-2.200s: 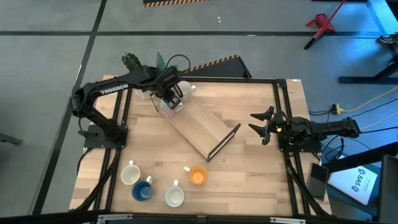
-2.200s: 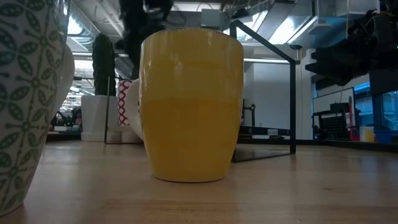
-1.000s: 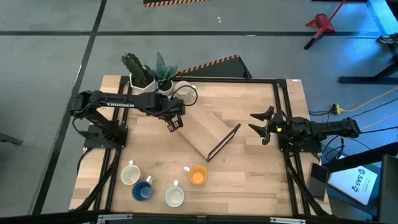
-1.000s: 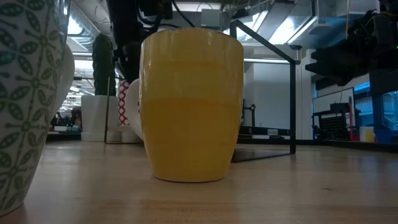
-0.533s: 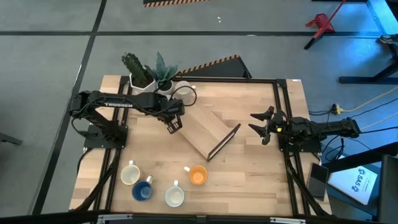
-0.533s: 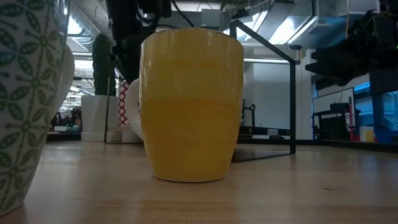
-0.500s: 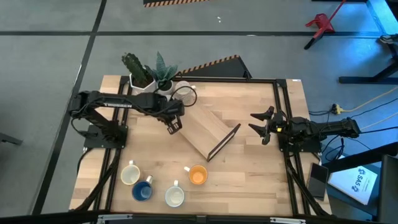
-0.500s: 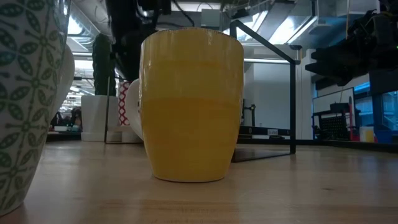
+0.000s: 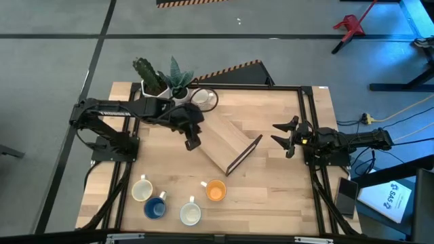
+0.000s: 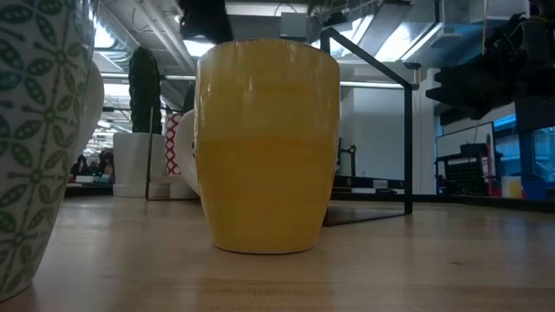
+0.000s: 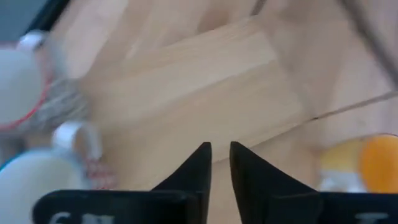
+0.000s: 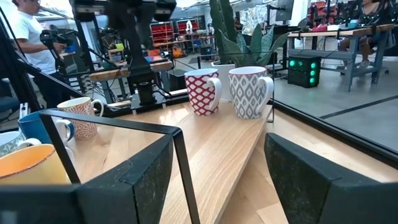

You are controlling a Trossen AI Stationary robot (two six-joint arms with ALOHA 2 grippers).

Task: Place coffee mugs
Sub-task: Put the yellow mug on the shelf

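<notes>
Four mugs stand near the table's near edge in the high view: a white mug [image 9: 142, 190], a blue mug [image 9: 155, 207], another white mug [image 9: 190, 214] and an orange mug [image 9: 215, 191]. Two patterned mugs stand at the wooden tray's [image 9: 227, 144] far-left end, a red-patterned mug [image 12: 203, 91] and a grey-patterned mug [image 12: 249, 93]. My left gripper [image 9: 192, 143] [image 11: 221, 163] hovers slightly open over the tray's left edge, holding nothing. My right gripper [image 9: 281, 135] [image 12: 217, 155] waits open at the table's right side, facing the tray.
Two potted plants [image 9: 159, 78] stand at the table's far-left corner, behind the patterned mugs. The tray's black wire handle [image 9: 244, 154] rises at its near-right end. Bare wood lies between the tray and the near mugs. People and benches show in the room beyond.
My left gripper has drawn away from the two patterned mugs at the tray's far-left end, moving a little toward the table's near edge and right. The mugs have stayed where they were. My right arm has kept still.
</notes>
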